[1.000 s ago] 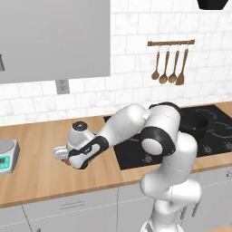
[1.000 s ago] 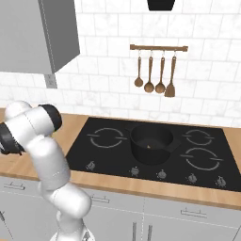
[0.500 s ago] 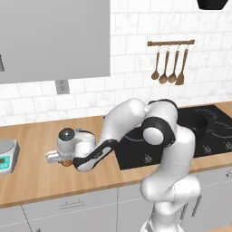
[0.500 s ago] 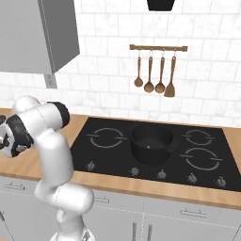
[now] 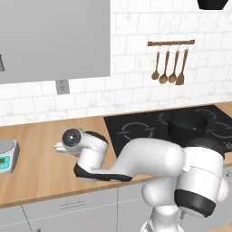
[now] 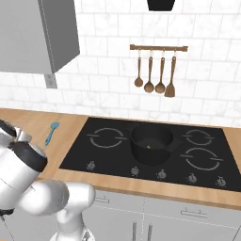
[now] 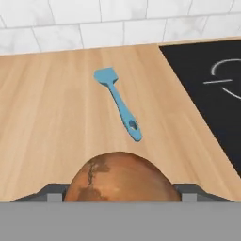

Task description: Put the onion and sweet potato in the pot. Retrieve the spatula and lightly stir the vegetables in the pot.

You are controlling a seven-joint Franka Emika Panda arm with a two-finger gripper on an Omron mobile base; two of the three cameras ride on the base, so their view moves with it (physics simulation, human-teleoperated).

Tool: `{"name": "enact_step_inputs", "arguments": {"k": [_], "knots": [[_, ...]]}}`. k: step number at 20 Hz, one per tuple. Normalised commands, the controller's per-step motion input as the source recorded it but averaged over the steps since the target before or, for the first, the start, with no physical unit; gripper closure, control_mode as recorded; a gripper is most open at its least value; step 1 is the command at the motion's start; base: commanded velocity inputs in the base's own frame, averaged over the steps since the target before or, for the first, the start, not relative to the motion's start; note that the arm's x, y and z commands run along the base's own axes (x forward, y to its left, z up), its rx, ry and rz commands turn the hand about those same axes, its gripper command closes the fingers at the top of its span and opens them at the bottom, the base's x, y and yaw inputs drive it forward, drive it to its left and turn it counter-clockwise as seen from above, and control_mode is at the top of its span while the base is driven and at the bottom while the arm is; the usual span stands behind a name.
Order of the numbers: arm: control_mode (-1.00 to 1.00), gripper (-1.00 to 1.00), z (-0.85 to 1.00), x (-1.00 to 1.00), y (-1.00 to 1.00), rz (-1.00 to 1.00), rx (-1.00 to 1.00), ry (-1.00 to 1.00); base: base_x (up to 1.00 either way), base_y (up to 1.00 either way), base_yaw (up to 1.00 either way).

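Hand view shows the gripper point(image 7: 121, 194) clasping a brown onion point(image 7: 121, 181) near the spatula point(image 7: 117, 102); right base view shows the pot point(image 6: 151, 143).

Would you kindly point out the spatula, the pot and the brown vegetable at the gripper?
spatula point(image 7: 117, 103), hand view, middle of its teal handle.
pot point(image 6: 151, 149), right base view, its dark front wall.
brown vegetable point(image 7: 121, 178), hand view, its rounded top between the finger tips.
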Motion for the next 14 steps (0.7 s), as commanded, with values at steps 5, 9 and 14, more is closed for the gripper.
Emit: {"name": "enact_step_inputs", "arguments": {"k": [5,9,14], "knots": [[-1.0,1.0,0.79,0.0,-1.0,-0.14,0.0,0.0,0.0,0.0,0.0],[-1.0,1.0,0.38,0.0,-1.0,-0.15,0.0,0.0,0.0,0.0,0.0],[-1.0,1.0,0.21,0.0,-1.0,-0.14,0.03,0.03,0.0,0.0,0.0]]}}
